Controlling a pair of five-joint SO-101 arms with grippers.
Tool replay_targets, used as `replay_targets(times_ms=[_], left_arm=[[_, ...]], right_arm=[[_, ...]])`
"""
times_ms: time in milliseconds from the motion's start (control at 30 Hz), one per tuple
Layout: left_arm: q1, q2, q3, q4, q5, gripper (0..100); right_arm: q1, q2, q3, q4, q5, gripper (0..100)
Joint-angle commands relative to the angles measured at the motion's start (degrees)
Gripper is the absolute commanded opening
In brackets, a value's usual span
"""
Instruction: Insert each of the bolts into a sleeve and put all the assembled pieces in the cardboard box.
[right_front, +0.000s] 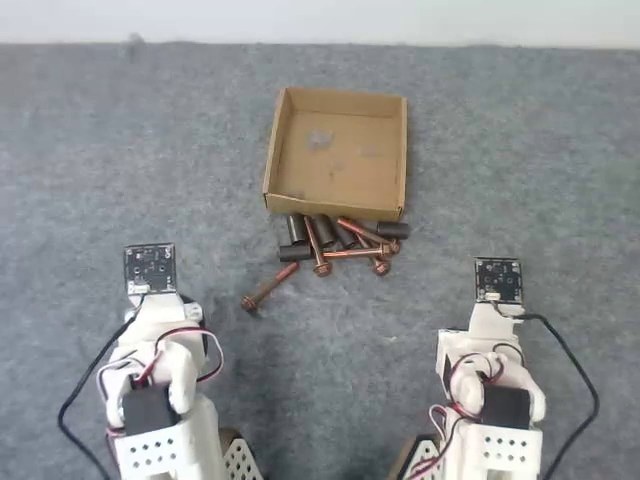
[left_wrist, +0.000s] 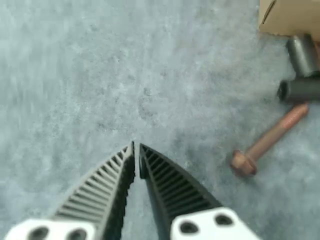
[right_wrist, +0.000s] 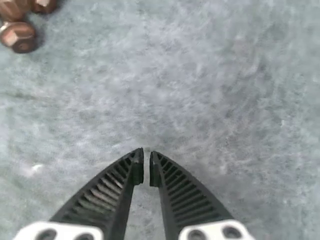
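The cardboard box (right_front: 340, 170) sits at upper centre of the high view, open side up, on the grey felted surface (right_front: 530, 150). Just below its near wall lies a jumble of copper bolts (right_front: 317, 250) and dark sleeves (right_front: 296, 229), crossing one another, with a few of them right against the cardboard. A lone bolt (right_front: 268, 288) lies a little apart at the lower left of that heap, slanted, with its head towards the lower left.

The left arm (right_front: 160, 390) stands at the lower left of the frame and the right arm (right_front: 490, 390) at the lower right, both well short of the heap. The left pincer (left_wrist: 136, 150) is pressed together with nothing in it, tips over bare felt; the lone bolt lies at the right of its picture, with two sleeves and a box corner in the upper right. The right pincer (right_wrist: 146, 155) is likewise pressed together around nothing, a thin slit between the tips, with three bolt heads (right_wrist: 17, 35) in the upper left corner.
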Motion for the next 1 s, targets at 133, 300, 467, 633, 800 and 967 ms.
replay_targets(times_ms=[133,300,467,633,800,967], left_arm=[[4.0,-1.1,-3.1,-14.2,-0.3,1],[4.9,-1.1,-3.1,-14.0,-0.1,1],[2.6,-1.1,-7.7,-8.2,0.1,1],[2.8,-1.1,-12.7,-2.5,0.2,1],[2.8,-1.0,-12.8,-2.7,0.2,1],[2.5,7.7,-15.3,-6.1,0.2,1]], right_arm=[[3.1,-1.1,-1.9,-5.0,-0.8,0.6],[3.1,-1.1,-0.7,-5.1,-0.4,0.6],[3.1,-1.1,-0.4,-5.0,2.8,0.6],[3.0,-1.1,-0.3,-5.1,6.1,0.6],[3.0,-1.1,-0.2,-5.1,6.1,0.6],[3.0,-1.1,-0.1,-5.1,6.1,0.6]])
